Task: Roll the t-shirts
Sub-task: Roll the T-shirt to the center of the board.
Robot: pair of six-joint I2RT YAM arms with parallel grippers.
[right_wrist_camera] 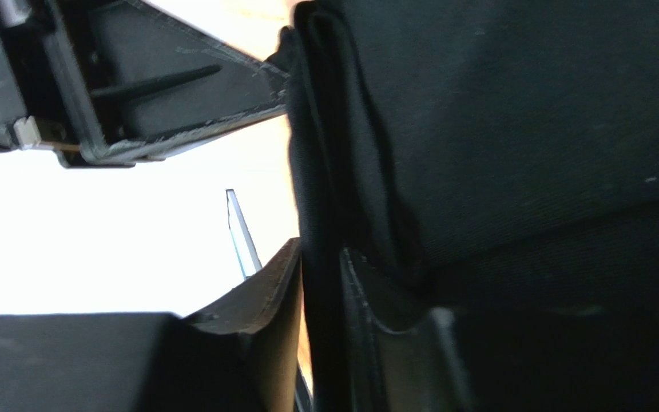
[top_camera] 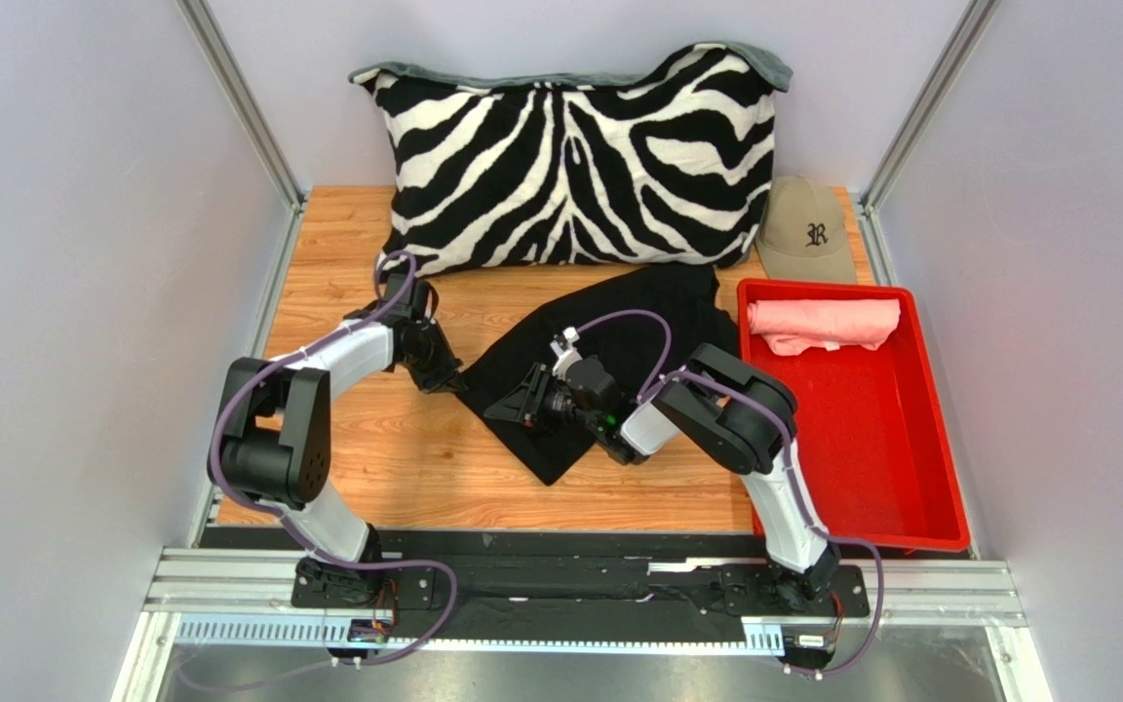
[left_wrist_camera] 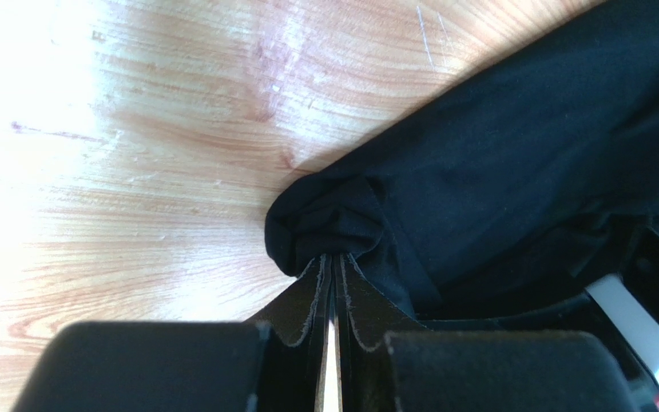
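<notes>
**A:** What can't you make out?

**B:** Seen from above, the tips of the left claw and the right claw are lost against the black t-shirt. The right wrist view is washed white on one side and filled with dark cloth on the other. The zebra pillow hides the far edge of the tabletop.

**A:** And the claws themselves?

**B:** The left claw is clenched. Its fingers are nearly together, nipping a bunched corner of the black t-shirt. The right claw's fingers stand a little apart with a folded edge of the shirt running between them. I cannot tell whether they press it.

**A:** Where does the shirt lie?

**B:** It lies in the middle of the tabletop, spread askew from just in front of the pillow toward the near edge. It reaches the far left corner of the red tray. The left claw is at the shirt's left corner and the right claw is on the cloth just beside it. The pink t-shirt lies as a roll at the tray's far end, well apart from both claws.

**A:** Any room to move?

**B:** Bare wood shows left of the shirt and between it and the near edge. The left arm's elbow is close to the left edge and the grey wall. The tray takes up the right side, and a cap sits at the far right corner beside the pillow
</notes>
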